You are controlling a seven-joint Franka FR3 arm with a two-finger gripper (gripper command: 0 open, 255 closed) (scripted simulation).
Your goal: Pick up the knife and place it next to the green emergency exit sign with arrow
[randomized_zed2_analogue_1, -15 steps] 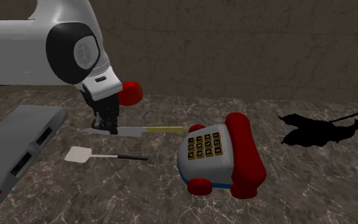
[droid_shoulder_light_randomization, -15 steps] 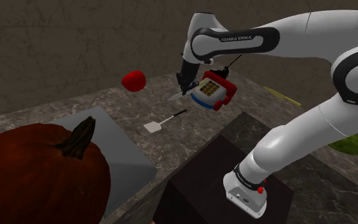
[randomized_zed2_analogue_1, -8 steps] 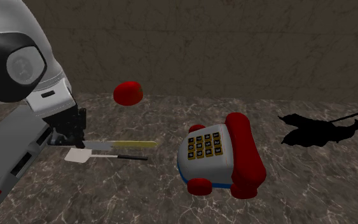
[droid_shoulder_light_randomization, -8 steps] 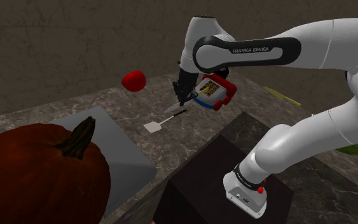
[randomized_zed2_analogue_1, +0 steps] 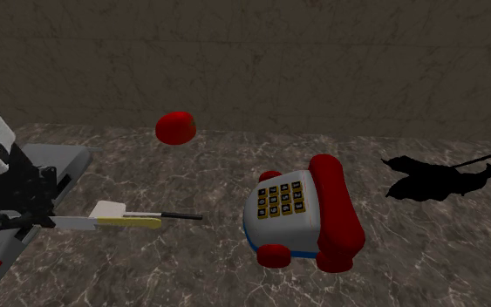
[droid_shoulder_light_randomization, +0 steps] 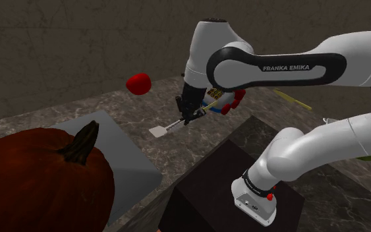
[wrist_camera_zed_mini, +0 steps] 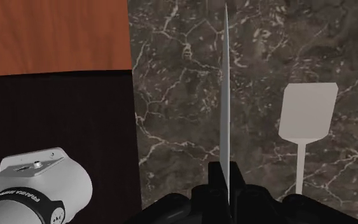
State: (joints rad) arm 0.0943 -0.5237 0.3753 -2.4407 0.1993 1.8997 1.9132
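Knife [wrist_camera_zed_mini: 225,95] gripped by its blade between the closed fingers of the hand [wrist_camera_zed_mini: 225,172], held roughly level above the dark marbled bench [randomized_zed2_analogue_1: 191,270], just beside the white spatula [wrist_camera_zed_mini: 308,118], yellow handle pointing toward the toy phone [randomized_zed2_analogue_1: 300,214].
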